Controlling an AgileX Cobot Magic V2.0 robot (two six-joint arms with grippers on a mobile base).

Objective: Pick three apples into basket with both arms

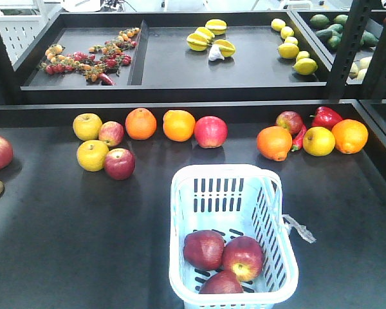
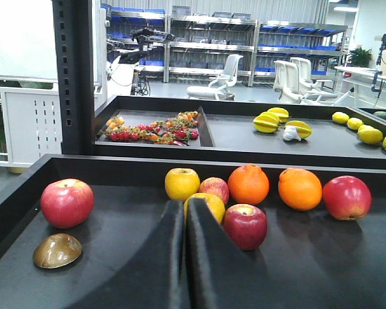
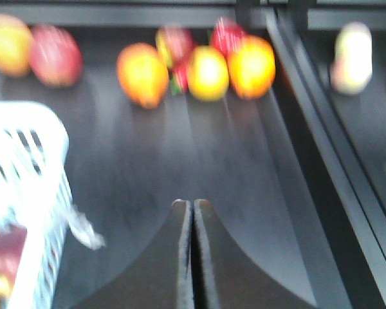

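Both sets of jaws are pressed together and carry nothing: left gripper (image 2: 183, 212), right gripper (image 3: 192, 207). The three apples (image 1: 222, 257) already lie in the basket (image 1: 180, 212), left of the right jaws, so retreating cleanly seems best. Bare counter (image 3: 244, 193) lies ahead; its raised edge (image 3: 321, 167) runs along the right.

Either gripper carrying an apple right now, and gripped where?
Nothing is held. The left gripper and right gripper both show fingers pressed together with nothing between. Three apples lie in the basket.
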